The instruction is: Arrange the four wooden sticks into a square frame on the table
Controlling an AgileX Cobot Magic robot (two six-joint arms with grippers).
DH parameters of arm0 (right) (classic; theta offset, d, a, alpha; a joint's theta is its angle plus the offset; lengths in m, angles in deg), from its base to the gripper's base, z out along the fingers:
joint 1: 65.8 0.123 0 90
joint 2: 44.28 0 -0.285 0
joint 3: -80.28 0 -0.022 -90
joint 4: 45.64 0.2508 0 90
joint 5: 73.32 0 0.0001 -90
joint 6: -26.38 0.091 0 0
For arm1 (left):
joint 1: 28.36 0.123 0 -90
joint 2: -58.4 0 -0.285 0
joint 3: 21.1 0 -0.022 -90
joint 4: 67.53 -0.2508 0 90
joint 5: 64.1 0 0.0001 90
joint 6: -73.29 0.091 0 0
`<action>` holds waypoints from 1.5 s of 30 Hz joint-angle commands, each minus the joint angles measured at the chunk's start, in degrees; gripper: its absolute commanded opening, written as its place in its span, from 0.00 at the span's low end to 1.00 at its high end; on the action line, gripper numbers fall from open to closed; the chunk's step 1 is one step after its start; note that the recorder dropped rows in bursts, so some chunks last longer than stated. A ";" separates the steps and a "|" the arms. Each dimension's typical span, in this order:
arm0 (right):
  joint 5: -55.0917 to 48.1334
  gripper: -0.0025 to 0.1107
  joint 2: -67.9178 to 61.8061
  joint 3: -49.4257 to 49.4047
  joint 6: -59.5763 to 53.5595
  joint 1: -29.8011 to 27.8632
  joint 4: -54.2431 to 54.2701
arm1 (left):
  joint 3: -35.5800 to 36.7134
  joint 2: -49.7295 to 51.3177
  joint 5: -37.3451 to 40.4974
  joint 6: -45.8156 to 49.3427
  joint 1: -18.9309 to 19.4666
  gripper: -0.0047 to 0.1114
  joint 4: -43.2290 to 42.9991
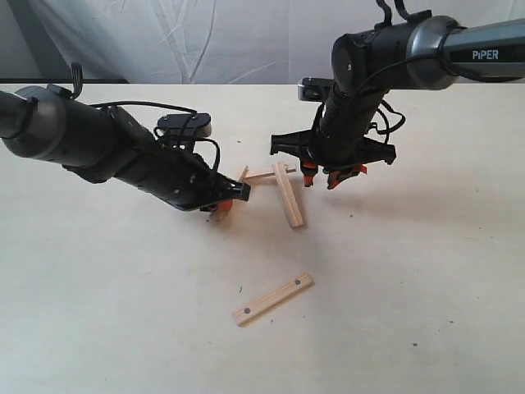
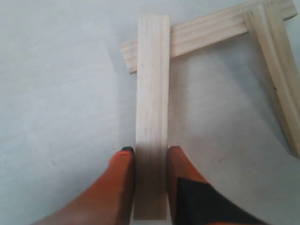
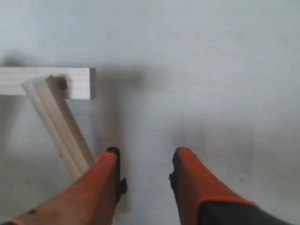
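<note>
Left gripper clenched on one wooden stick, far end laid over a second stick on the table; right gripper released, empty, just beside the third stick; fourth stick lies well apart.

place: robot lab bench | signs: cream table, draped white backdrop, black left arm, PIPER-marked right arm

Gripped stick mostly hidden behind left arm, left fingers barely visible
</note>
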 commanded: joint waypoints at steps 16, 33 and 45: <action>4.10 0.36 -2.61 -0.13 -1.83 -0.08 1.37 | -0.01 2.29 -3.99 -0.30 -0.32 0.04 -1.04; 1.03 0.36 -3.82 -0.13 -6.11 1.48 3.03 | -0.01 2.29 -4.00 -0.10 -0.32 0.20 -1.04; 1.03 0.36 -3.82 -0.13 -6.73 2.52 7.73 | -0.01 2.29 -3.90 -0.10 -0.32 0.25 -1.04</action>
